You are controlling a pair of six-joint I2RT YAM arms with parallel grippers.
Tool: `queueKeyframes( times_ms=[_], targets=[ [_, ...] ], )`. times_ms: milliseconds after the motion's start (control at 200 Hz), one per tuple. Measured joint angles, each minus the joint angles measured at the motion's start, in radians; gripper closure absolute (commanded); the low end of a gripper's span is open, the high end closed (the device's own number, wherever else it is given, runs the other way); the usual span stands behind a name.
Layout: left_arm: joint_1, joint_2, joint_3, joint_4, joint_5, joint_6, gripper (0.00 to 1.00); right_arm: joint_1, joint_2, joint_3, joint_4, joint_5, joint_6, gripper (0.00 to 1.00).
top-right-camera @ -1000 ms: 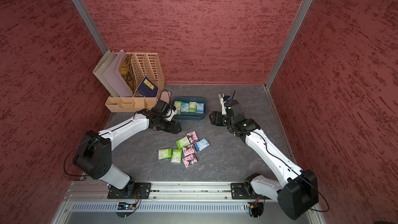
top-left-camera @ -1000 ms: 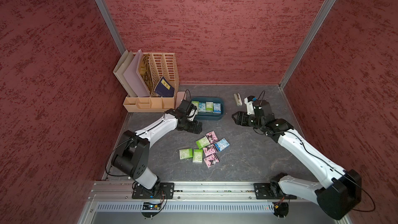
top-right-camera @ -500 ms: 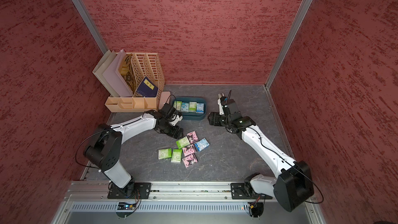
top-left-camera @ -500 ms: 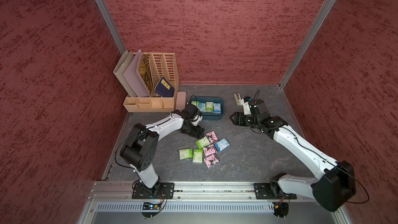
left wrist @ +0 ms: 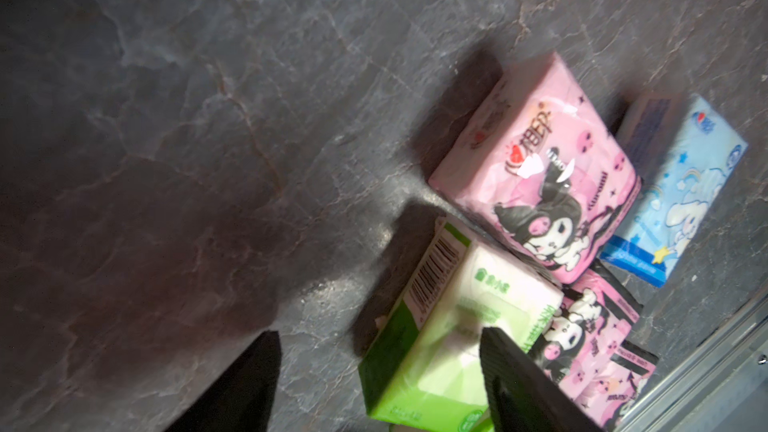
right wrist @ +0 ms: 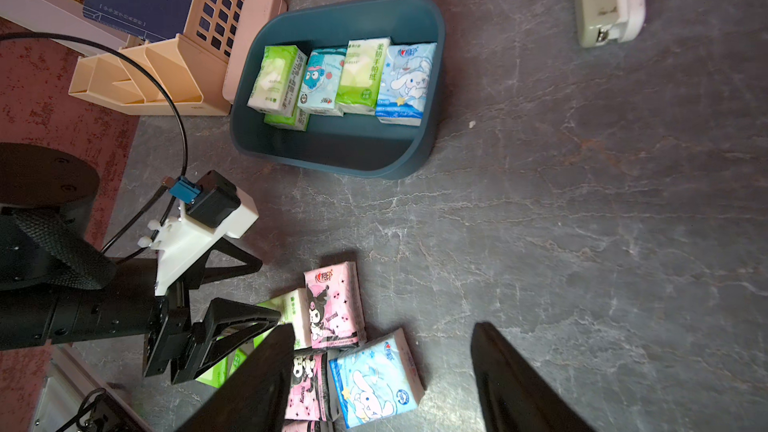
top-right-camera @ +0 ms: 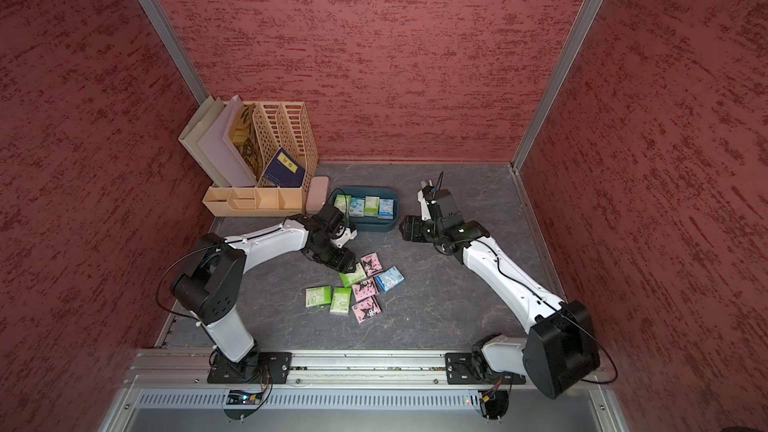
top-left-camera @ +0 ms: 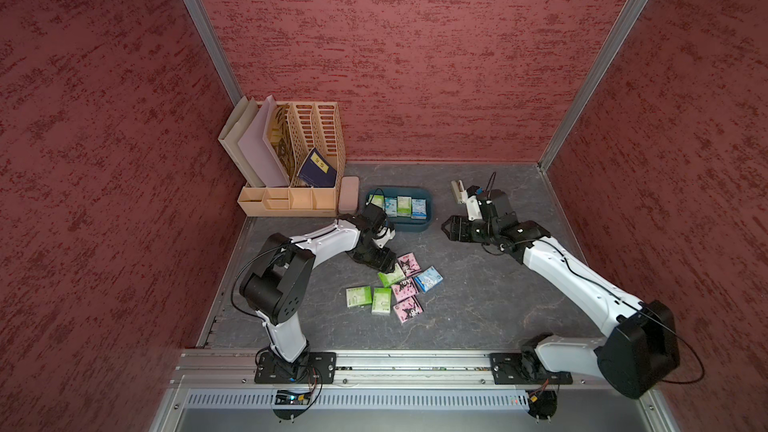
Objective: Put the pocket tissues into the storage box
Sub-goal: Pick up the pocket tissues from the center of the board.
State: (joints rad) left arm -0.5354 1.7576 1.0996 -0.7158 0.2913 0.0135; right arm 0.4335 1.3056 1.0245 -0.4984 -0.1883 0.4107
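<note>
Pocket tissues (left wrist: pixel 536 168): glossy printed plastic film. Storage box (right wrist: pixel 340 157): smooth, semi-matt teal plastic. Desk (left wrist: pixel 208 118): matt, dark, stone-veined surface. File organiser (top-left-camera: pixel 324 126): smooth beige plastic. Walls (top-left-camera: pixel 415 56): rough red texture. Front rail (top-left-camera: pixel 415 361): bare metal.

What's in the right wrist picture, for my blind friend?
A dark teal plastic storage box holds a row of green and blue tissue packets. Pink, blue and green packets lie loose on the grey table by the open left claw.
</note>
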Motion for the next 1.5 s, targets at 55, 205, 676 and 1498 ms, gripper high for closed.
queueKeyframes(
  times_ms=[55,205,676,1498],
  targets=[
    [-0.001,0.003,0.000,-0.002,0.004,-0.006,0.49,-0.001,0.000,0.000,0.000,-0.002,0.000,0.28],
    [-0.005,0.005,0.001,-0.002,0.018,0.000,0.73,-0.006,0.001,0.000,-0.001,-0.008,0.000,0.29],
    [0.017,-0.036,-0.014,0.020,0.032,-0.018,1.00,-0.016,0.010,0.009,0.000,-0.013,0.000,0.29],
    [0.164,-0.362,-0.174,0.614,0.093,-0.289,1.00,0.094,0.182,0.066,0.370,-0.179,0.133,0.38]
  ],
)
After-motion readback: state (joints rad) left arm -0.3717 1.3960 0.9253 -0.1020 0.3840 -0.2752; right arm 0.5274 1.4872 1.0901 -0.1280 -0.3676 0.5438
